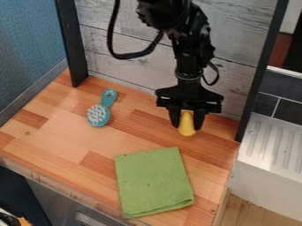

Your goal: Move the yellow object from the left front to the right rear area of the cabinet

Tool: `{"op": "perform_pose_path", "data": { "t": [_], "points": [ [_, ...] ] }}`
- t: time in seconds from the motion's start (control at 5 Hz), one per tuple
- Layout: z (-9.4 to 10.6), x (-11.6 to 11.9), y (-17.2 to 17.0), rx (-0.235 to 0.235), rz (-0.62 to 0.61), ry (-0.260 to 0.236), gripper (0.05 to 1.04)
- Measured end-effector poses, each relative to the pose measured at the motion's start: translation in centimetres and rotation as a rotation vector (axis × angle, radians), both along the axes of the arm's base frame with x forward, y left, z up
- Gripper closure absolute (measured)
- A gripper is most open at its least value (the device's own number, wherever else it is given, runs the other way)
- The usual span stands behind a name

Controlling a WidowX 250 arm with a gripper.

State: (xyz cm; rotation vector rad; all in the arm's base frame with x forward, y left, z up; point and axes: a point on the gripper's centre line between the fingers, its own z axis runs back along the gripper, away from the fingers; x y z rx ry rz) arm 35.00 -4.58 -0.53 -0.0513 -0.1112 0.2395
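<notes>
Black two-finger gripper (pixel 187 125) and its load at the right rear of the cabinet's wooden top (pixel 65 128), a butt-block surface of light and reddish-brown strips. The robot arm (pixel 187 57), black and jointed, enters from the top edge, with a black cable (pixel 133 55) looping out to its left; the gripper points downward. Its two fingers stand on either side of a smooth, rounded yellow object (pixel 187 123) and are closed on it, one against each flank. The yellow object is held upright, its upper end between the fingers and its blunt lower end projecting slightly below the fingertips. Whether that lower end touches the wood cannot be told.

In front of the gripper, and apart from it, a folded green cloth (pixel 153 181) lies flat near the front edge, slightly rotated. At the left rear lies a teal brush (pixel 98 114) with pale bristles facing up, its handle directed toward the rear and slightly right. Behind the top stands a panel of grey-white wooden planks (pixel 126 73), flanked by a black left post (pixel 71 42) and a black right post (pixel 259 73). A blue textured surface (pixel 26 48) lies beyond the left side; beyond the right side are a ribbed white drainboard (pixel 274 143) and dark grey tiles (pixel 277 90).
</notes>
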Motion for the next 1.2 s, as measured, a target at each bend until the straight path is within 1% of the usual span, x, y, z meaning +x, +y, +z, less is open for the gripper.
{"op": "perform_pose_path", "data": {
  "t": [0.2, 0.4, 0.6, 0.8, 1.0, 1.2],
  "points": [
    [-1.0, 0.4, -0.2, -0.004, -0.017, 0.015, 0.586],
    [-1.5, 0.8, -0.3, -0.001, -0.032, 0.019, 0.542],
    [-2.1, 0.5, -0.2, 0.001, -0.029, 0.055, 0.239],
    [-2.1, 0.6, 0.1, 0.018, -0.008, 0.047, 0.052],
    [-1.2, 0.4, 0.1, 0.015, 0.006, 0.032, 0.072],
    [0.2, 0.7, 0.0, 0.001, 0.012, 0.002, 0.077]
  ]
}}
